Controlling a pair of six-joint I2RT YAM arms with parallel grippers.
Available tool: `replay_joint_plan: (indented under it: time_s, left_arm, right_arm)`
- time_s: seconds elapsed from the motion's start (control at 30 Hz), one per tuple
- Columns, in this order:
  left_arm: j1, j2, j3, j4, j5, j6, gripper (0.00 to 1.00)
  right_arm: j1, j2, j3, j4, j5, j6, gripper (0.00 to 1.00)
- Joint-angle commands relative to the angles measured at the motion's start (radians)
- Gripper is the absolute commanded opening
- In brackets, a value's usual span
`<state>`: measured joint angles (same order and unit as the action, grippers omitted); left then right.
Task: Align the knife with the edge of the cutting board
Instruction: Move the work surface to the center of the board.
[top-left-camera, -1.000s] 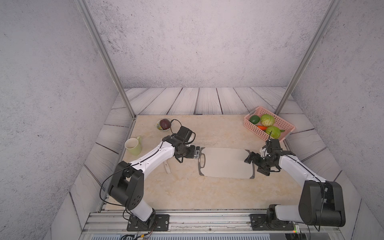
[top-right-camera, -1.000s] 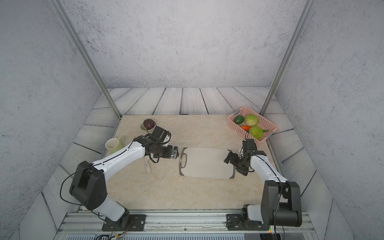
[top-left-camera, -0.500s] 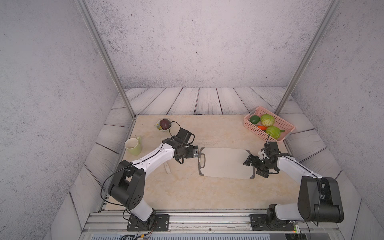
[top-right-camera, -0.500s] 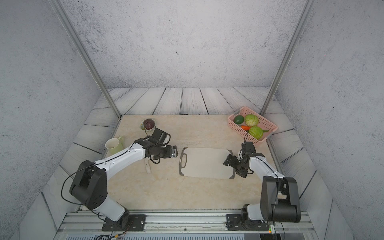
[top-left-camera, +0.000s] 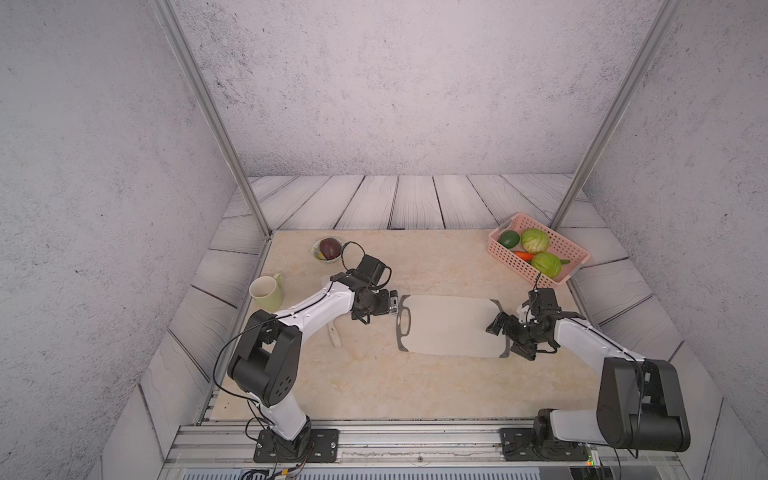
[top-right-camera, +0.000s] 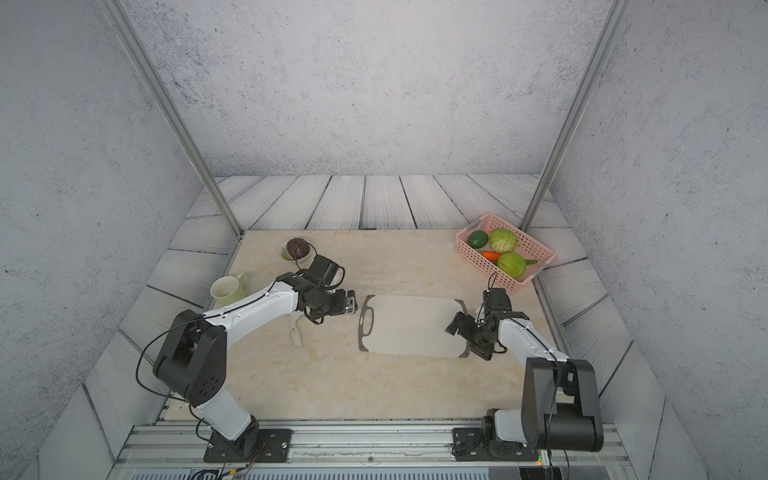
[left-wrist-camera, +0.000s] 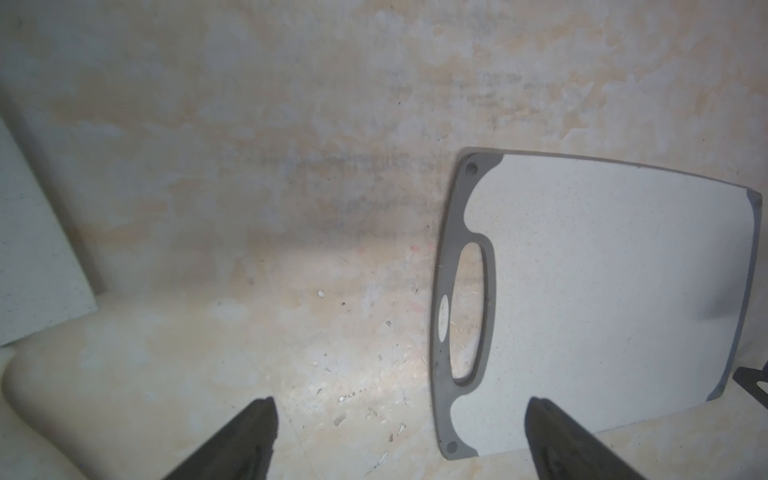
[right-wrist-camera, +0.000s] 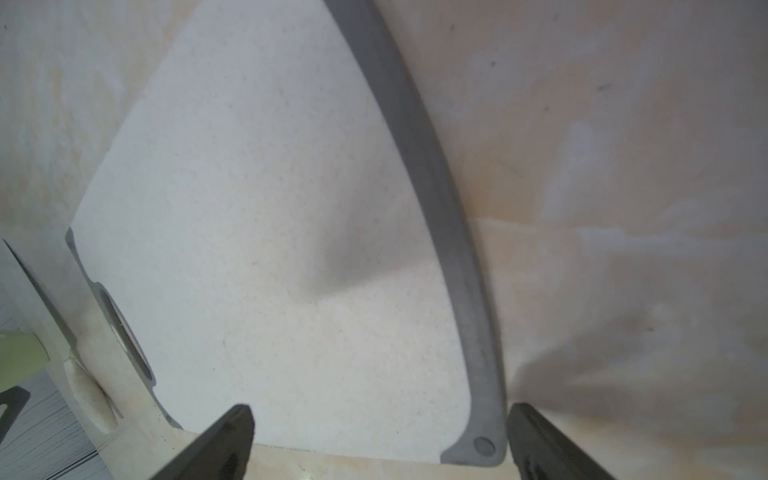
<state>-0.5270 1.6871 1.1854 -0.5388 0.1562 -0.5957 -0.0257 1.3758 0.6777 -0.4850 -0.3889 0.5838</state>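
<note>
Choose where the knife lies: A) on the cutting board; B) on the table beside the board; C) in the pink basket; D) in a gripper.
B: the knife lies on the table, under the left arm, apart from the cutting board.

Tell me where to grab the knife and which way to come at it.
Best grip the knife by its cream handle, from above, jaws across its narrow width. It lies flat on the table; the broad blade offers no raised edge.
</note>
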Motion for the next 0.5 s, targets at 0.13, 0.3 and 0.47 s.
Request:
replay_joint_plan:
  time_s: [0.13, 0.3, 0.47]
  left_arm:
    - [0.035, 0.025, 0.017, -0.013, 0.019, -0.034, 0.98]
    - [0.045, 0.065, 0.012, 0.0, 0.054, -0.054, 0.98]
    - [0.048, 0.089, 0.011, 0.002, 0.065, -0.06, 0.98]
  right_arm:
    - [0.009, 0.07, 0.025, 0.02, 0.0, 0.005, 0.99]
    - [0.017, 0.102, 0.051, 0.02, 0.001, 0.01, 0.99]
    - [0.031, 0.136, 0.068, 0.027, -0.011, 0.007, 0.99]
